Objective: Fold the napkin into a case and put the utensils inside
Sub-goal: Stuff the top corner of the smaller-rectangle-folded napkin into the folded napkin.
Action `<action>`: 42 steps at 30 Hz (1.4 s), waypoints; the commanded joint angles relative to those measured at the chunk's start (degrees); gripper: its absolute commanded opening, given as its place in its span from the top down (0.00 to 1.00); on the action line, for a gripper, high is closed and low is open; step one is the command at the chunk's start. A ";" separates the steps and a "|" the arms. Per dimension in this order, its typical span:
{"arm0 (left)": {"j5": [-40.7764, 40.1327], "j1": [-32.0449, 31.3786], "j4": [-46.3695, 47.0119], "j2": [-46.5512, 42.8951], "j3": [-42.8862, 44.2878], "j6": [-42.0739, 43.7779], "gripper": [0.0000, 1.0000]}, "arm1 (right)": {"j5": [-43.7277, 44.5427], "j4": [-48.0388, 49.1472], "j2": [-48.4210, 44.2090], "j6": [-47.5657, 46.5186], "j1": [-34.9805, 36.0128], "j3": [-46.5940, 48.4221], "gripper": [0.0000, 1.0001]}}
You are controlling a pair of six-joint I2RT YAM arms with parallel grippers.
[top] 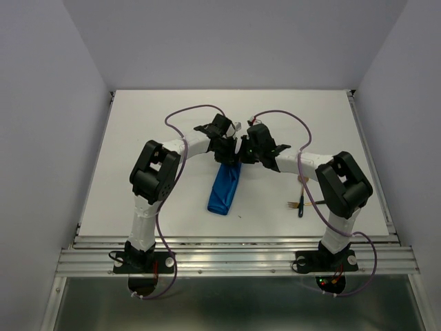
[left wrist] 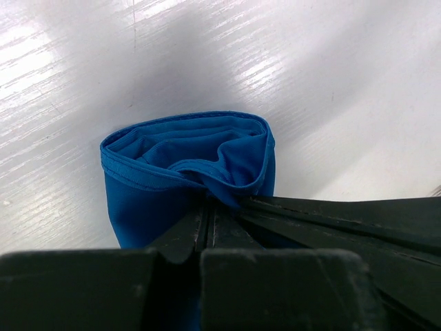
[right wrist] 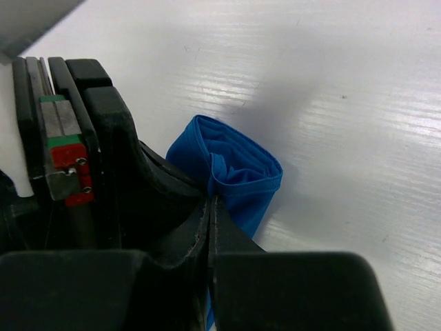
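The napkin (top: 224, 189) is a bright blue cloth folded into a narrow strip. It slants from the table's middle up to both grippers. My left gripper (top: 231, 154) is shut on its top edge. The left wrist view shows the folded layers of the napkin (left wrist: 186, 162) bunched just ahead of my left gripper (left wrist: 209, 201). My right gripper (top: 243, 156) is shut on the same end, right beside the left one. In the right wrist view the napkin (right wrist: 238, 169) sits pinched at my right gripper (right wrist: 210, 200). The utensils (top: 300, 203) lie on the table by the right arm.
The white table (top: 158, 124) has raised metal rails on its left and right sides and along the near edge (top: 234, 243). Grey walls close in on three sides. Purple cables loop above both arms.
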 commanded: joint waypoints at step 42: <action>0.58 0.97 1.36 -12.95 -6.89 1.86 0.93 | 0.11 -0.26 0.37 1.06 0.21 0.92 0.99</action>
